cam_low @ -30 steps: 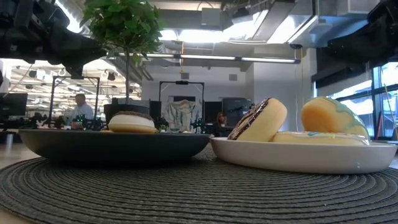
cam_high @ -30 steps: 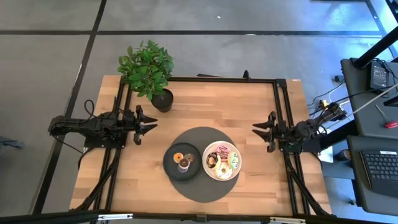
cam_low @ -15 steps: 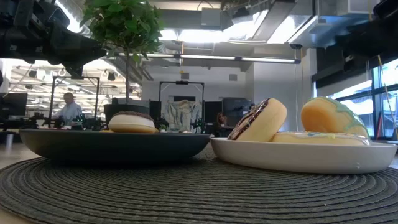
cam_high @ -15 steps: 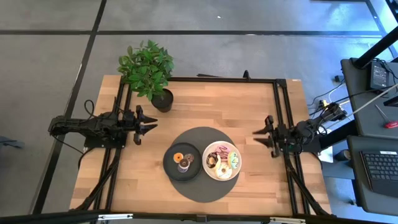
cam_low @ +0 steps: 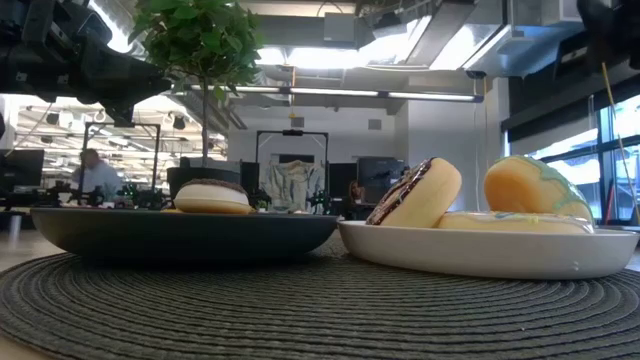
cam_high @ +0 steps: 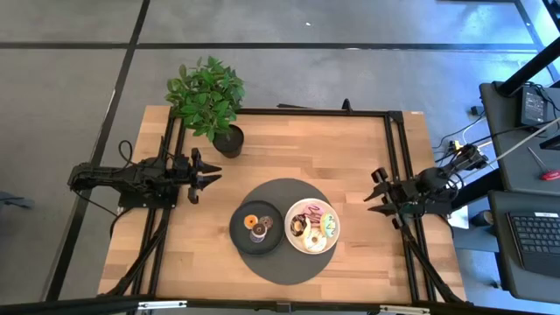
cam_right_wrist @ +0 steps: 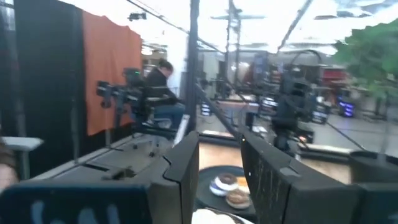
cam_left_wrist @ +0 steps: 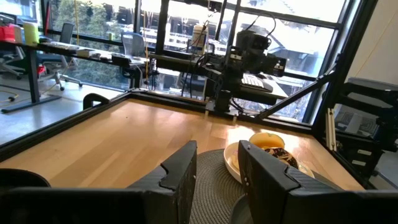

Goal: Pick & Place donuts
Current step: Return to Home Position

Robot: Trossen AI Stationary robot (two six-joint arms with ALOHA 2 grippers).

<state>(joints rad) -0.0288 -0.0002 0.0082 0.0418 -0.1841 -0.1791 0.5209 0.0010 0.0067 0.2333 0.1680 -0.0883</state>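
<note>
Several donuts lie on two plates on a round dark mat (cam_high: 287, 197). Four mini donuts, one orange (cam_high: 250, 220), sit on the dark grey plate (cam_high: 240, 238). The larger iced ones fill the white plate (cam_high: 312, 250); the chocolate one (cam_low: 415, 193) leans on its edge against a flat one, and the green-iced one (cam_low: 528, 185) lies on top. My left gripper (cam_high: 208, 178) hovers open over the table's left side, well away from the plates. My right gripper (cam_high: 376, 192) hovers open near the right edge, right of the white plate. The left wrist view shows the white plate (cam_left_wrist: 233, 163) ahead, and the right wrist view the mini donuts (cam_right_wrist: 227, 182).
A potted plant (cam_high: 208, 101) stands at the far left of the table, behind my left gripper. A black frame rail (cam_high: 398, 157) runs along the table's edges. Bare wood (cam_high: 306, 149) lies between the mat and the far edge. A person sits in the room beyond the table (cam_right_wrist: 163, 87).
My right gripper has moved toward the table's near edge, risen a little, and turned. Its fingers stay open. The donuts and plates have not moved.
</note>
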